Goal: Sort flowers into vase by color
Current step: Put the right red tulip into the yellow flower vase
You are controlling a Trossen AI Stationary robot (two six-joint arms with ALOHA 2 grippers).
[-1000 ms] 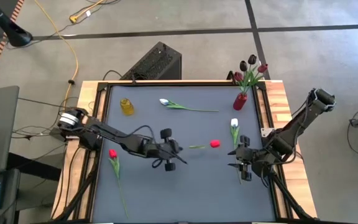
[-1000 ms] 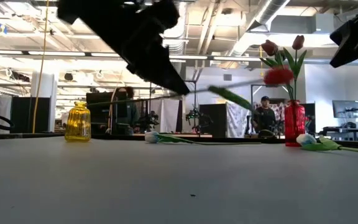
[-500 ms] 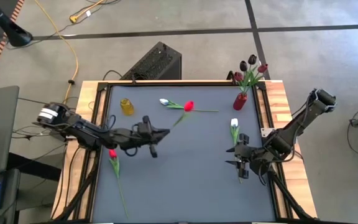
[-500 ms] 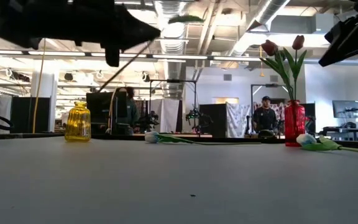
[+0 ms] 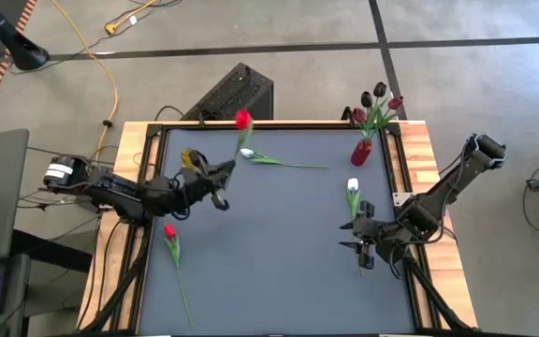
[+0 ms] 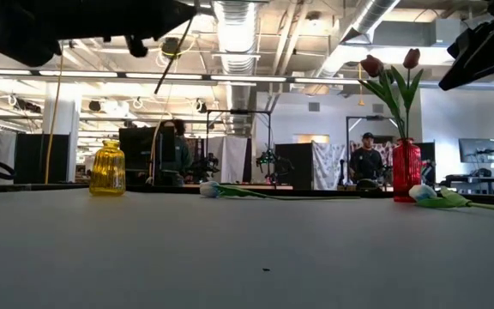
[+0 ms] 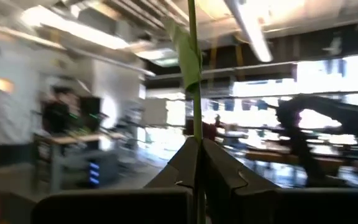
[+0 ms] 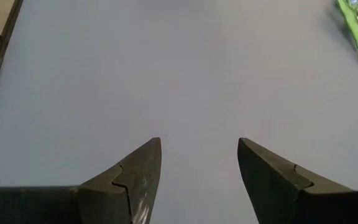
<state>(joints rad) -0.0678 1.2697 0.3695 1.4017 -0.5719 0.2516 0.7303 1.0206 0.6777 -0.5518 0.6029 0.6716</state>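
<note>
This was a large open robotics lab or industrial workspace. Exposed ducts and pipes (image 6: 234, 26) ran under a bare ceiling with long strip lights (image 6: 256, 80). Beyond the dark surface (image 6: 247, 249) stood equipment racks and workstations with monitors (image 6: 478, 150), and people (image 6: 366, 160) among them. From above, the floor (image 5: 475, 75) was grey concrete, with a yellow cable (image 5: 110, 84) trailing across it.

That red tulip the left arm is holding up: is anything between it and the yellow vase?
Nothing visible. The left gripper is shut on the red tulip by its stem, lifted off the table right beside the yellow vase. The white tulip lies on the table just past them, not between.
</note>
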